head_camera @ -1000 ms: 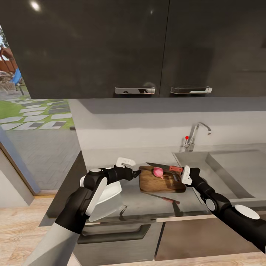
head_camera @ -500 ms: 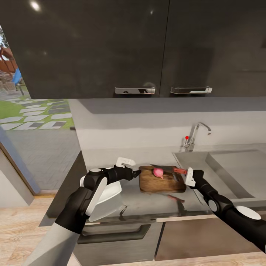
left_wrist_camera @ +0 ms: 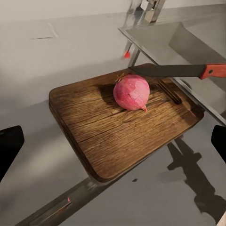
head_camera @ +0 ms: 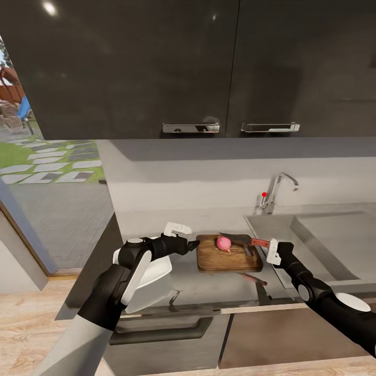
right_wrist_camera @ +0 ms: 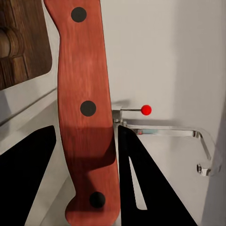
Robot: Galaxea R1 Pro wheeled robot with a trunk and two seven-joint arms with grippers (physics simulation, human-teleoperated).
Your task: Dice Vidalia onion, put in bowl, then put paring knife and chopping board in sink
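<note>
Kitchen: glossy black upper cabinets (head_camera: 156, 68) with chrome bar handles (head_camera: 190, 128), pale grey backsplash (head_camera: 209, 180), dark lower fronts. At the room's left, an opening onto a paved yard.

Desk (head_camera: 219, 287): reflective grey slab with a thin front edge, running from the left corner to the sink (head_camera: 324, 240) at right; angular tap (head_camera: 279, 190) with a red knob (head_camera: 264, 194) behind the basin.

Chopping board (head_camera: 228, 254): dark wood, flat on the desk just left of the sink rim, its near edge set back from the desk front. Open grey surface lies in front of it.

Onion (head_camera: 224, 243): pinkish, whole, resting on the board's far half.

Paring knife (head_camera: 245, 240): dark blade held above the board's far right corner, tip just beside the onion; contact with it not determinable. Red handle clasped in the right claw (head_camera: 271, 249), fingers clenched on either side of it in the right wrist view.

Left claw (head_camera: 194, 244): at the board's left edge, fingers parted and holding nothing; the two dark fingertips (left_wrist_camera: 9, 150) sit at the frame edges of the left wrist view.

Bowl (head_camera: 154, 279): white, on the desk left of the board, largely hidden behind the left arm.
</note>
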